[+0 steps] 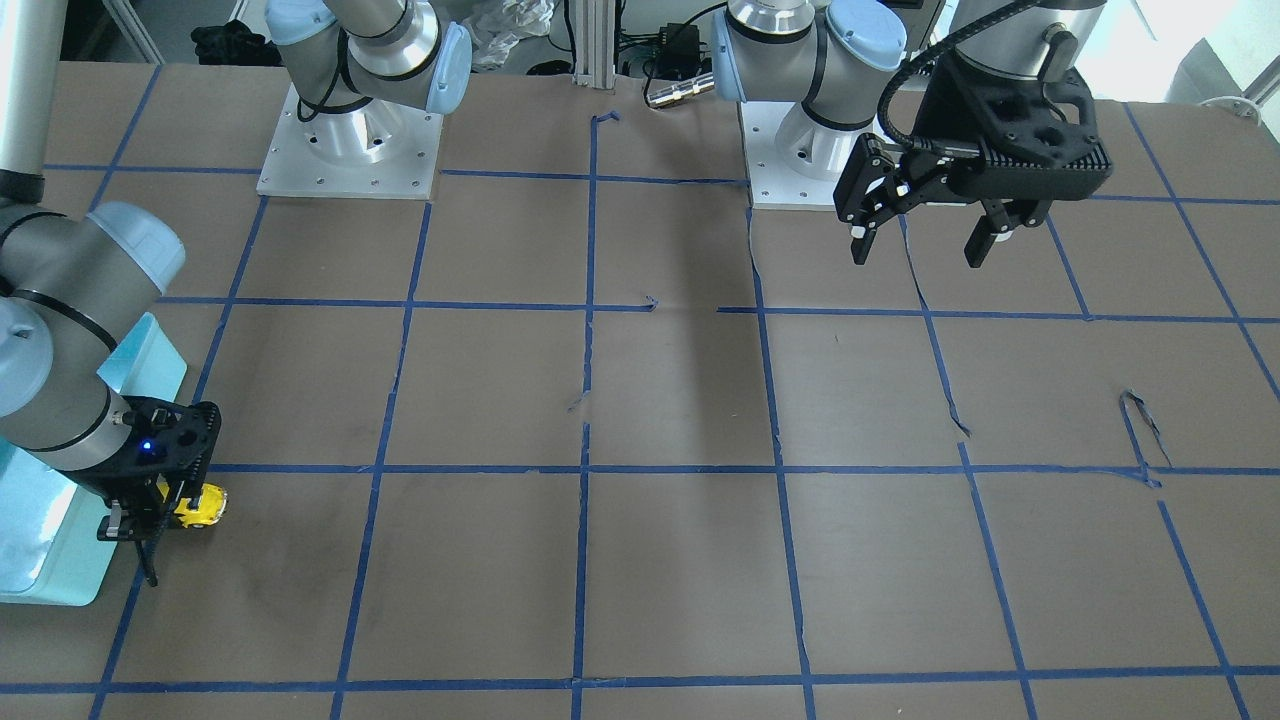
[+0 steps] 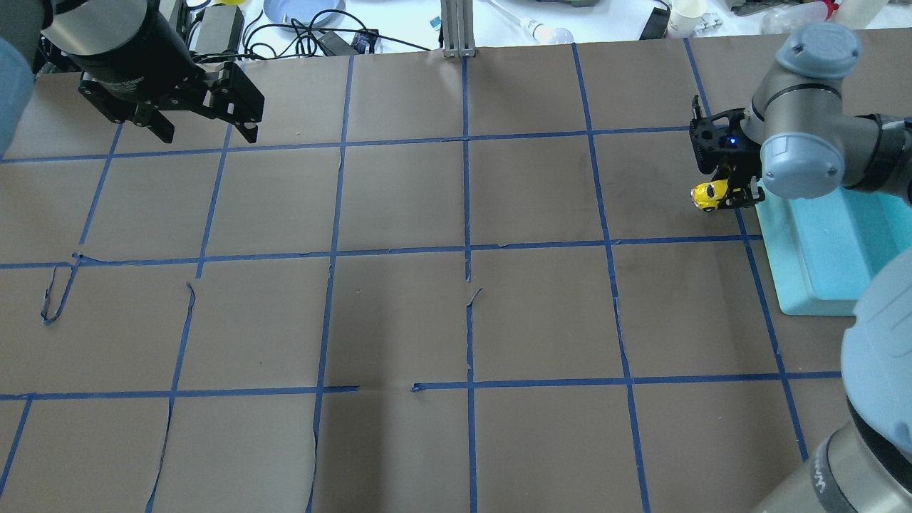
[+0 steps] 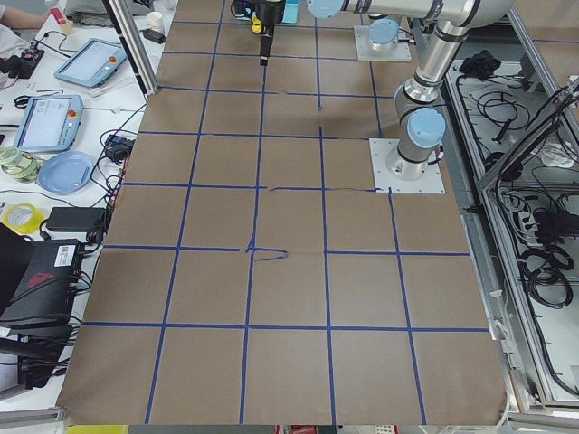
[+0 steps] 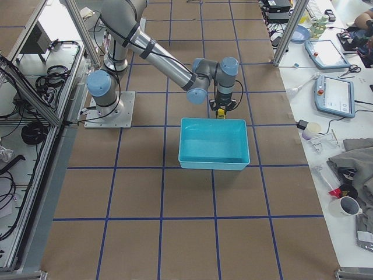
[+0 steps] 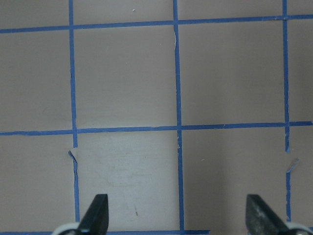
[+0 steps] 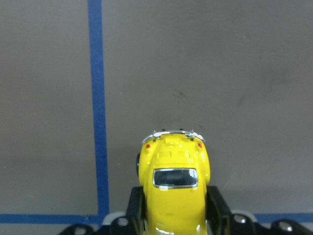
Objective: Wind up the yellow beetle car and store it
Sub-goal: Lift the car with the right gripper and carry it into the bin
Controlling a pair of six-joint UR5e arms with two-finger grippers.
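1. Taken as landmark: the rectangular turquoise plastic bin (image 4: 211, 164), open at the top, standing on the brown paper table cover (image 2: 399, 320) with its blue tape grid.
2. Just outside one long wall of the bin, not in it: the tiny glossy bright-yellow beetle toy car (image 6: 173, 188), its rounded end pointing away from the bin.
3. Clenched on that car, at the same spot beside the bin wall: the black two-finger right gripper (image 1: 165, 515), with one finger pressed to each flank. Cannot tell whether the small wheels touch the paper or hang just above it.
4. Beyond, along the table away from the bin: only taped paper, with a few strips lifted or torn.
5. Well apart from the bin, at the opposite end of the table: the black two-finger left gripper (image 2: 206, 132), jaws spread wide, grasping nothing, hanging over the paper.
6. Judged from this: the grasp is done and the car only just gripped where it stood, beside the bin. Whether the spring is wound cannot be read here. Left to do, most likely: carry the car over the wall, lower it into the bin and release it.
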